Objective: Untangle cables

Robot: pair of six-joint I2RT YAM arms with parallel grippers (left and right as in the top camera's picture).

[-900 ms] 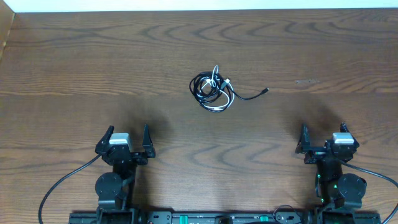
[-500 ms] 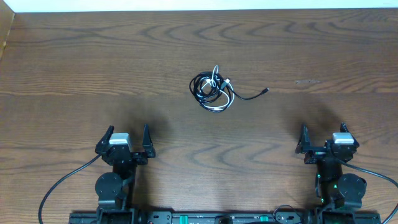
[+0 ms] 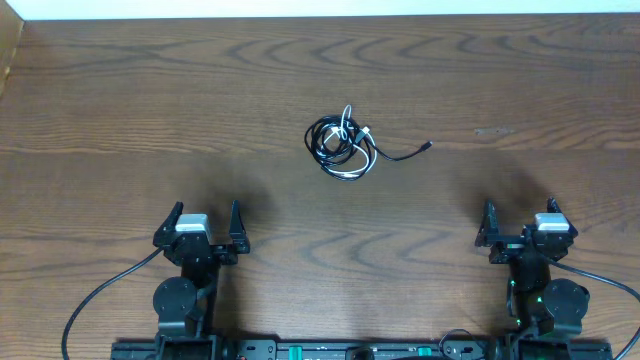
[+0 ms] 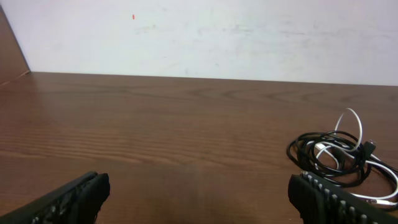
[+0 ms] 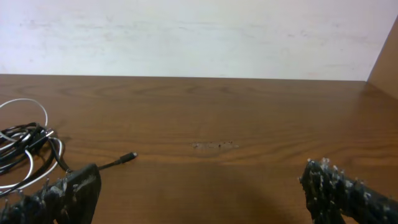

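The cables [image 3: 343, 146] lie in one tangled bundle of black and white loops at the table's middle, a black plug end [image 3: 427, 147] trailing out to the right. In the left wrist view the cables [image 4: 339, 157] sit ahead to the right; in the right wrist view the cables [image 5: 28, 152] sit ahead to the left. My left gripper [image 3: 208, 218] rests open near the front left, far from the bundle. My right gripper [image 3: 519, 217] rests open near the front right. Nothing is between either pair of fingers.
The wooden table [image 3: 130, 110] ends at a pale wall [image 4: 205, 34] at the back. Thick black arm cables [image 3: 95, 300] run from the grippers' wrists outward to the left and right. A wooden side panel [image 5: 385, 62] stands at the right.
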